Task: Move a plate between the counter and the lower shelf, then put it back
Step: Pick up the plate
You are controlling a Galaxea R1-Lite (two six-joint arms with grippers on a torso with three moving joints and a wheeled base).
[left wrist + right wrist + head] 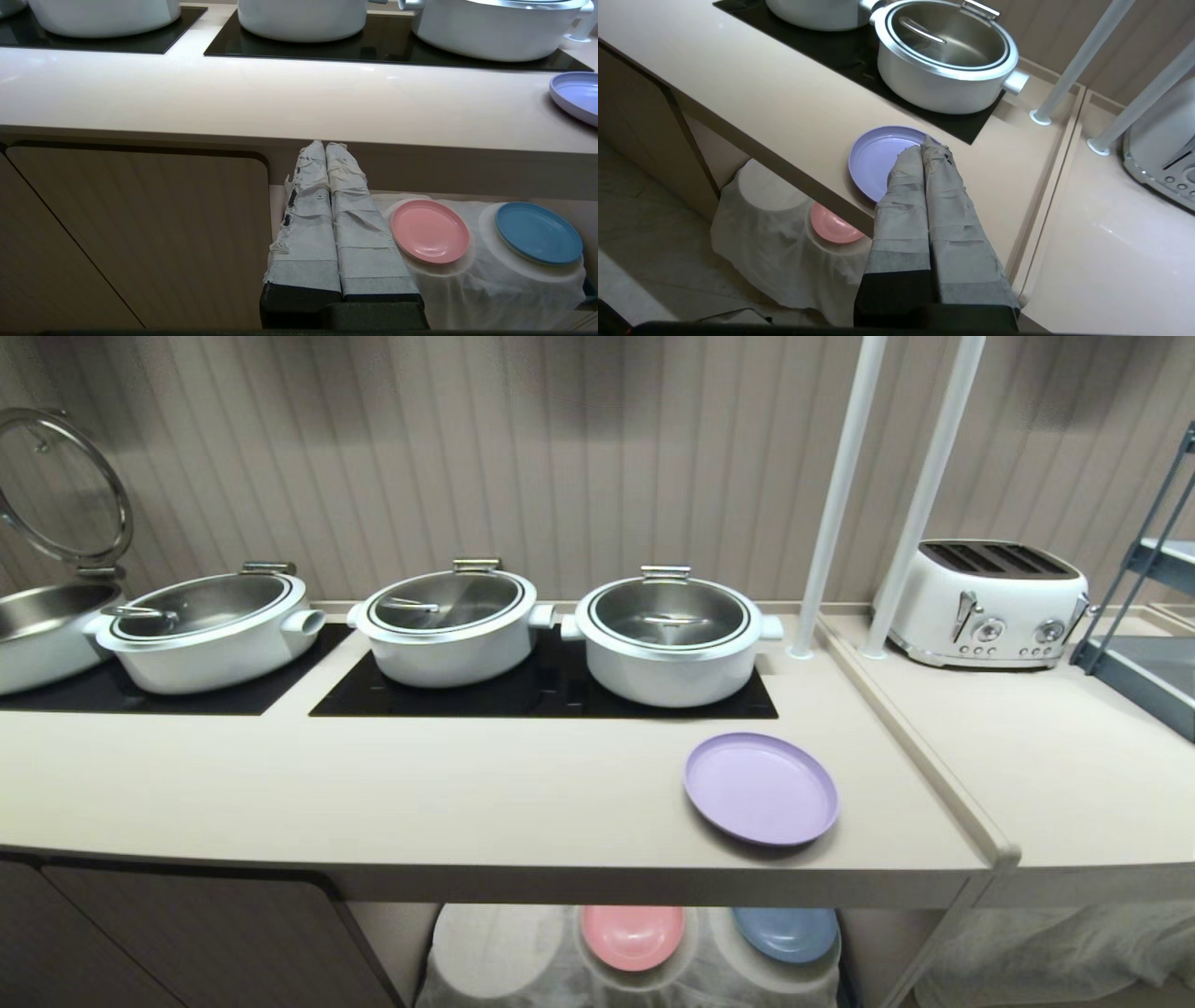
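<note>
Your plate (761, 789) lies flat on the counter (467, 793), near the front edge and just in front of the rightmost pot (670, 635) on the hob. It looks like thin matte plastic: light, stiff and unlikely to break, but smooth enough to skid if you push it sideways. Its low raised rim is the only real handle, so take it at the edge nearest the counter front, one finger under the lip and one on top.

Your right claw (930, 148) is still back from the plate, pointing forward and nearly level. Its two taped fingers (908, 186) are pressed together and hold nothing; you will have to spread them before you can pinch the rim.

Your left claw (325, 145) sits parked low in front of the cupboard door, fingers together and empty as well.

Below, the lower shelf (541, 980) holds a pink plate (633, 935) and a blue plate (786, 933); the cloth mound to their left is bare.
</note>
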